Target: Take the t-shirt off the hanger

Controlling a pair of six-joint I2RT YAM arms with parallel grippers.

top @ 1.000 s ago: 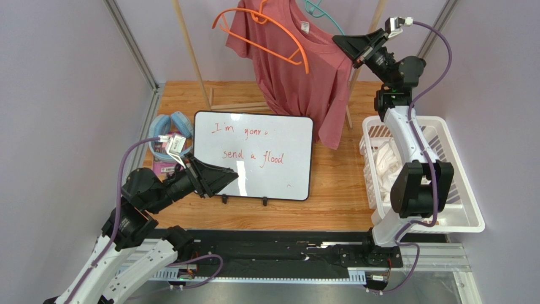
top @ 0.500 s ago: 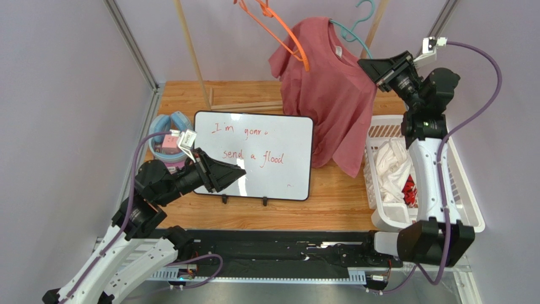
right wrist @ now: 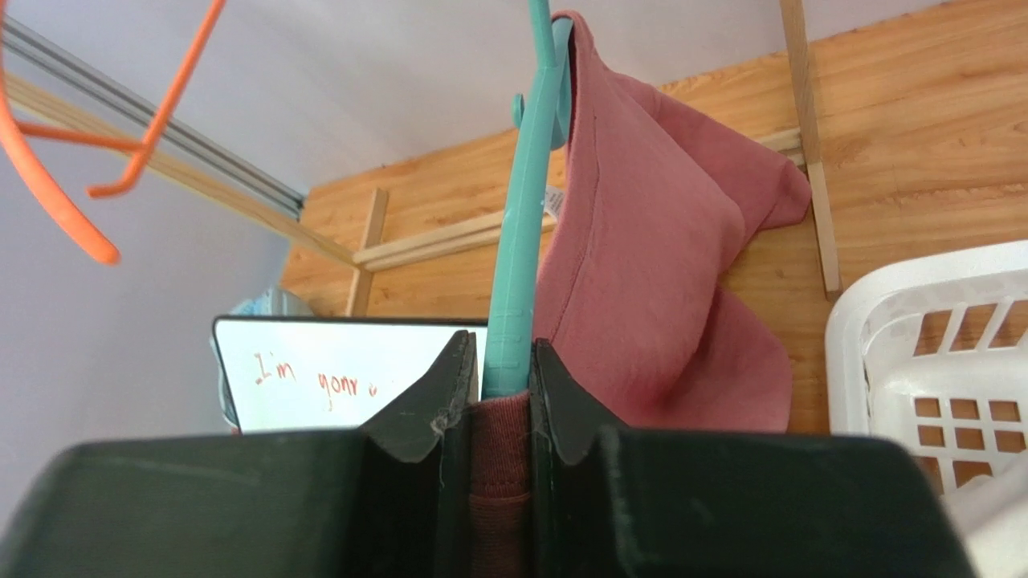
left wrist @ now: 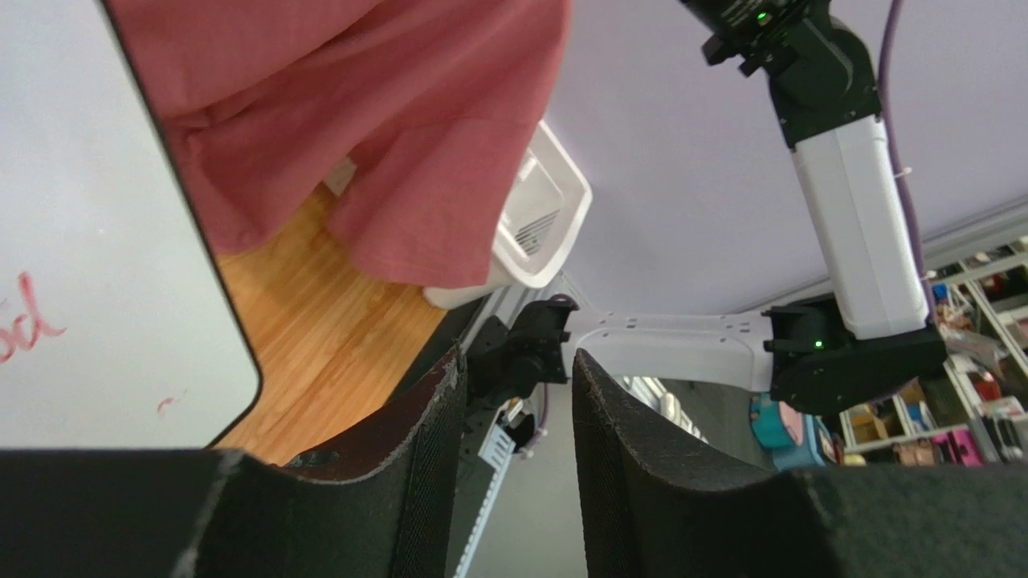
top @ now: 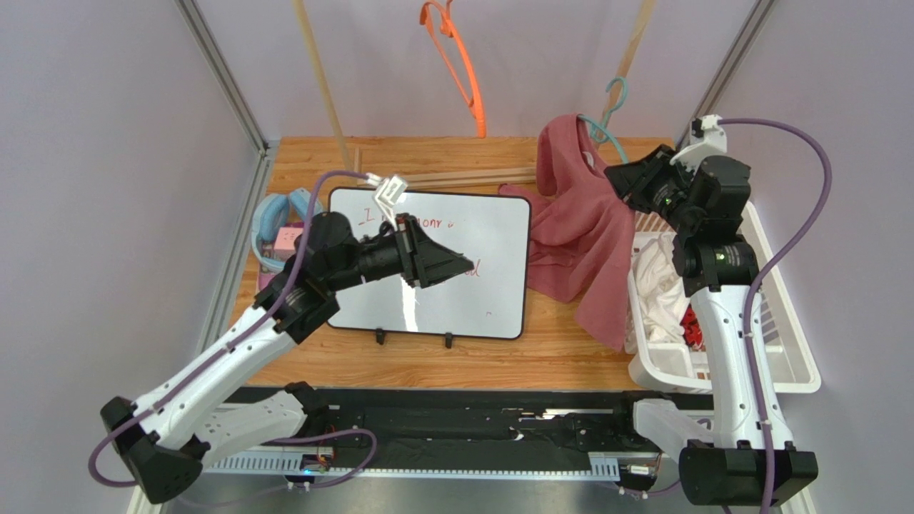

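The red t-shirt (top: 579, 230) hangs from a teal hanger (top: 607, 105). Its lower part is slumped over the table and the whiteboard's right edge. My right gripper (top: 624, 184) is shut on the hanger's arm with shirt fabric in the same pinch. In the right wrist view the teal hanger (right wrist: 526, 241) rises from between the shut jaws of the gripper (right wrist: 498, 373), with the t-shirt (right wrist: 640, 277) draped to its right. My left gripper (top: 463, 265) is open and empty over the whiteboard, left of the shirt. The left wrist view shows the t-shirt (left wrist: 362, 108) beyond the open gripper (left wrist: 513, 391).
A whiteboard (top: 494, 289) with red writing stands mid-table. An empty orange hanger (top: 459, 64) hangs at the back. A white basket (top: 789, 359) with cloth stands at the right. Wooden rack poles (top: 317, 86) rise at the back. Blue and pink items (top: 281, 233) lie at the left.
My right gripper has come down and towards the basket with the teal hanger and shirt. The shirt has gone from hanging high to slumped low. My left arm has reached forward and right over the whiteboard.
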